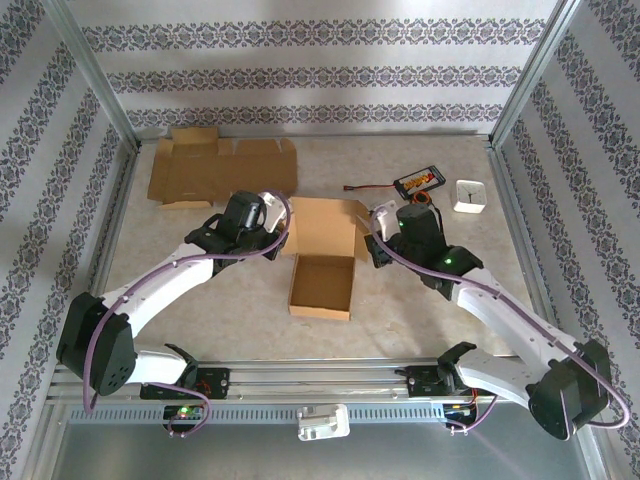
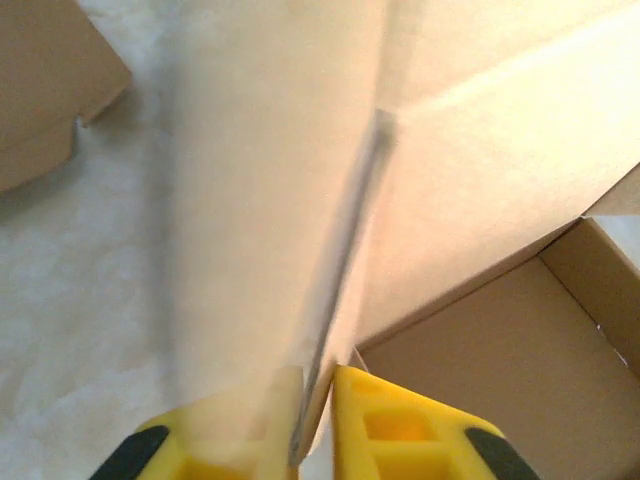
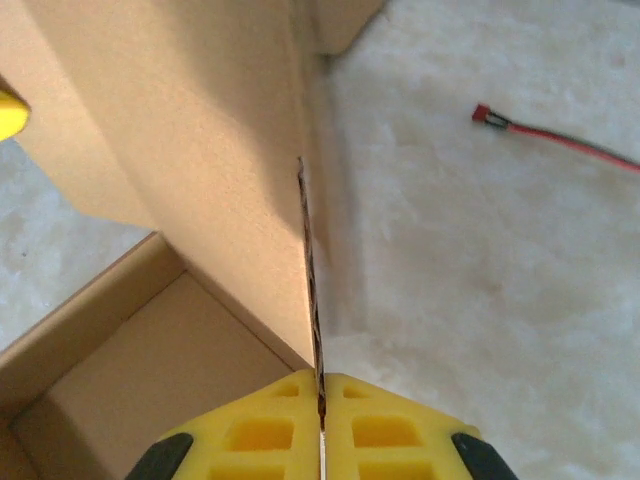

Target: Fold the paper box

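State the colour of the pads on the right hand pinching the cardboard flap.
Bright yellow pads, clearest in the right wrist view.

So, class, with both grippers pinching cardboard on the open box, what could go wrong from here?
1. The left gripper grips the flap near its edge, so the flap may slip out during folding.
2. The right gripper clamps the lid's side flap. Uneven pulls could crease it or skew the paper box.
3. The red wire lies near the right arm and might snag.
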Tool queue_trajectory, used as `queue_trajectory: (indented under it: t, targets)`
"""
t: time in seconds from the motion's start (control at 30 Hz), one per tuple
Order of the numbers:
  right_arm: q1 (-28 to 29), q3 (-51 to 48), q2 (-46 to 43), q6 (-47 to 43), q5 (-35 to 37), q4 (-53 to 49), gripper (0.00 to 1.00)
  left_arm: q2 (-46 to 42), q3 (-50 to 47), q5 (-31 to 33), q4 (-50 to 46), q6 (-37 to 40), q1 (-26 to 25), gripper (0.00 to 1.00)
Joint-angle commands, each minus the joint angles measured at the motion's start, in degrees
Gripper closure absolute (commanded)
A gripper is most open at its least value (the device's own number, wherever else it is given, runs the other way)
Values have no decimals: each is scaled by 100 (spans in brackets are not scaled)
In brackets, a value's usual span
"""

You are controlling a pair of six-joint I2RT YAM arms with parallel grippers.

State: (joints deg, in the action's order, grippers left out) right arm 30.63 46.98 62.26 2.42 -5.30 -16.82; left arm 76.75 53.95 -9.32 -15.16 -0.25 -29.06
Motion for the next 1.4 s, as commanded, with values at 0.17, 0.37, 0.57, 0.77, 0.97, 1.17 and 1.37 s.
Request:
queue_trajectory:
  t: [0.17,0.37,0.57,0.77,0.97,1.17,1.37]
  targets:
    - [280,736,744,-833,805,1030,93,273,406,645,856,-307,-65,89]
    - [291,777,1473,-644,986,1758,92,485,204,809,1538,-746,-59,86]
    - [377,792,1960,177,1153,2204,90,673,-10,763,1894,-1374,-70,83]
    - [617,624,2042,625,1342,2463,87,581,-279,503,2158,-1711,-131,82]
    - [777,382,2036,848,1502,2633,87,417,-581,512,2359,-1960,-257,81]
    - [859,-43,1999,878,1632,2726,87,246,-894,506,2425,-2105,-379,78]
    - [892,-505,1767,962,1760,2798,86,-128,-1302,505,2552,-2305,-408,77]
